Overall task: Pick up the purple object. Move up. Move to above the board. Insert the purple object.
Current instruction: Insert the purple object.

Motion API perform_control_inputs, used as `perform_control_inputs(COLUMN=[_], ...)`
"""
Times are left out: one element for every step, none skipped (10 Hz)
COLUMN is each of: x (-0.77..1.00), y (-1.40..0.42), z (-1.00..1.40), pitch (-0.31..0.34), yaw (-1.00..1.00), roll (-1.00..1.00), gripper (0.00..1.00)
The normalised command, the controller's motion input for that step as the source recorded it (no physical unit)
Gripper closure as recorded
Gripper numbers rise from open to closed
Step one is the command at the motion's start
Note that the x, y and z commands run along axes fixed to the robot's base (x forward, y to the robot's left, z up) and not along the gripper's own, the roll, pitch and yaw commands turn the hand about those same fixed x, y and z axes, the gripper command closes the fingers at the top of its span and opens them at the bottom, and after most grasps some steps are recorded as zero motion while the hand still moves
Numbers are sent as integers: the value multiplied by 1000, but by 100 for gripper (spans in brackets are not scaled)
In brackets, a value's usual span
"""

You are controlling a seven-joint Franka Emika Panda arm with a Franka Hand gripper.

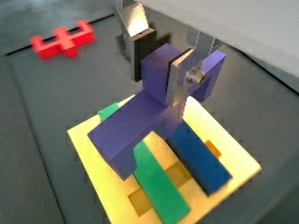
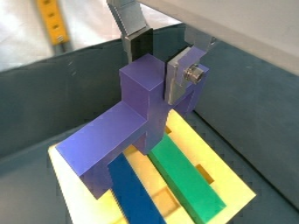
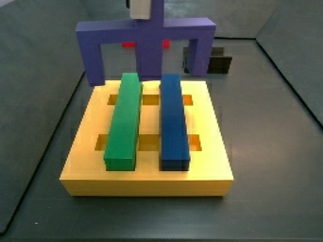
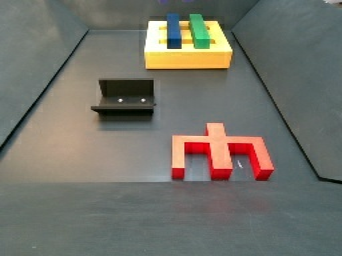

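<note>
My gripper (image 1: 160, 77) (image 2: 162, 72) is shut on the top knob of the purple object (image 1: 135, 131) (image 2: 111, 140), one silver finger (image 1: 181, 80) flat against the knob's side and the dark pad of the other behind it. The purple bridge hangs over one end of the yellow board (image 1: 84, 138) (image 2: 230, 188), its crossbar lying across the bars below. In a side view the purple object (image 3: 145, 33) shows above the far end of the board (image 3: 145, 175), with the gripper (image 3: 145, 8) at the frame's top edge. The board (image 4: 187, 60) appears without the purple object.
A green bar (image 3: 123, 118) and a blue bar (image 3: 173, 118) lie side by side in the board. The red notched block (image 4: 221, 155) (image 1: 61, 41) rests on the dark floor. The black fixture (image 4: 124, 97) (image 3: 217, 62) stands between it and the board. Bin walls surround the floor.
</note>
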Motion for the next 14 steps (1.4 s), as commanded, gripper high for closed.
perform_control_inputs(x=[0,0,-3,-57,-20,0,-17,0,9,77,43,340,146,23], y=[-214,-303,-283,-331,-217,-260,-337,-323,-237,-97,0,0,37,0], z=[-63,-63,-226,-314,-431,-397,-314,-254,-209,-114,0,-231,-223,-83], pitch=[0,7,69,13,0,0,0,0,0,63,4,20,0,0], yaw=[-931,-909,-874,-500,0,117,186,177,129,46,0,0,-17,0], roll=[-51,0,111,86,134,263,394,423,371,204,31,-24,-129,-117], gripper=[100,100,100,100,100,100,100,100,100,100,100,100,100,100])
